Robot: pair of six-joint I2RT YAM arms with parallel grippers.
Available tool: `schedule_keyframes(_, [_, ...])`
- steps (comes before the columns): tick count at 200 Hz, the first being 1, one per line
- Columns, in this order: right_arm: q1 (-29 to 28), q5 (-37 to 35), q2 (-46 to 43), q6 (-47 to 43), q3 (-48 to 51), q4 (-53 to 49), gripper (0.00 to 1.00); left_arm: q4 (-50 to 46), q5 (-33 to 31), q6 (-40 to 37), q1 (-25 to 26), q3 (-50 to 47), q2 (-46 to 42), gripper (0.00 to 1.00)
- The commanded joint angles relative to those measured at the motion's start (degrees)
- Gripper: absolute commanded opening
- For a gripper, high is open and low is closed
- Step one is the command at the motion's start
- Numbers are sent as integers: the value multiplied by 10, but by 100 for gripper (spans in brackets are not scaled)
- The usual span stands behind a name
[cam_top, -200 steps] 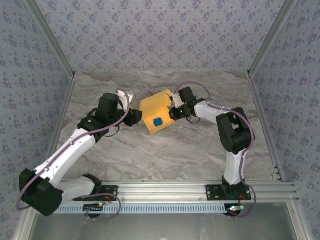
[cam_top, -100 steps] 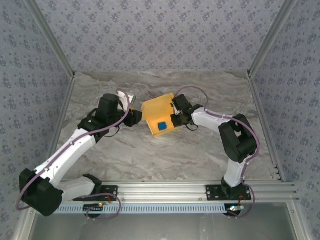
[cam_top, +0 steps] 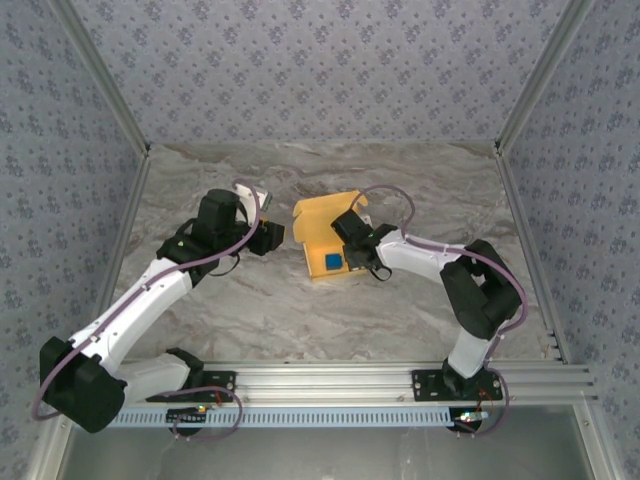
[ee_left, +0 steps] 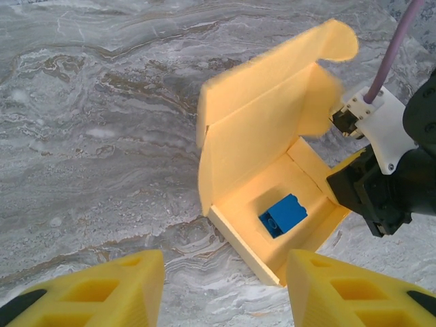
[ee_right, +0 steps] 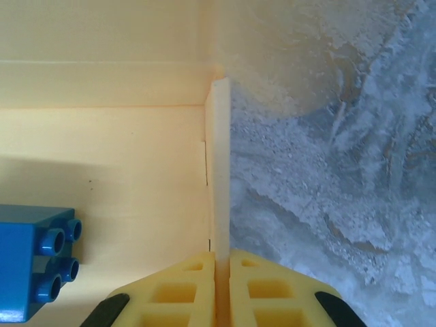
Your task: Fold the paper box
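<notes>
Marble tabletop [cam_top: 300, 320], right end effector [ee_right: 222, 262] pinching paper box [ee_right: 102, 136]

Cube [cam_top: 331, 262] in the paper box [cam_top: 318, 222] — left gripper [cam_top: 277, 236] left of it.

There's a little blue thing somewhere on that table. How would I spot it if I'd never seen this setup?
Find the grey marbled table, then the open yellow box near its middle. On the floor inside it sits the cube: the sole blue thing there, small, with round studs on one face.
</notes>
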State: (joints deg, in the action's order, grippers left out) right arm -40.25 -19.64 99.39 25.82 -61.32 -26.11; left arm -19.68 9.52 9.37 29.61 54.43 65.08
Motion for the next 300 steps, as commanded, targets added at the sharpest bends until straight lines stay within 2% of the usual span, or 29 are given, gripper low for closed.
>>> schedule_keyframes(1, [-5, -28, -2, 37, 23, -68, 11, 12, 10, 9, -3, -4, -1, 50])
schedule_keyframes(43, [-8, -26, -24, 40, 21, -66, 12, 17, 10, 15, -3, -5, 8, 50])
schedule_keyframes(140, [-7, -27, -54, 34, 21, -69, 23, 20, 17, 20, -2, -4, 25, 50])
schedule_keyframes(179, [-11, -24, -76, 33, 23, -64, 34, 25, 18, 22, -2, -5, 33, 50])
schedule_keyframes(214, [-16, -11, -149, 12, 38, -59, 44, 61, 46, 39, -1, -22, 45, 51])
schedule_keyframes(235, [-4, 31, -216, -55, 61, -25, 50, 104, 72, 50, 1, -53, 51, 53])
schedule_keyframes(257, [55, 121, -268, -139, 79, 25, 56, 152, 81, 52, 10, -77, 63, 55])
schedule_keyframes(282, [129, 236, -285, -215, 92, 92, 60, 203, 72, 41, 23, -91, 89, 57])
schedule_keyframes(300, [168, 290, -277, -239, 107, 142, 61, 237, 59, 37, 30, -98, 111, 57])
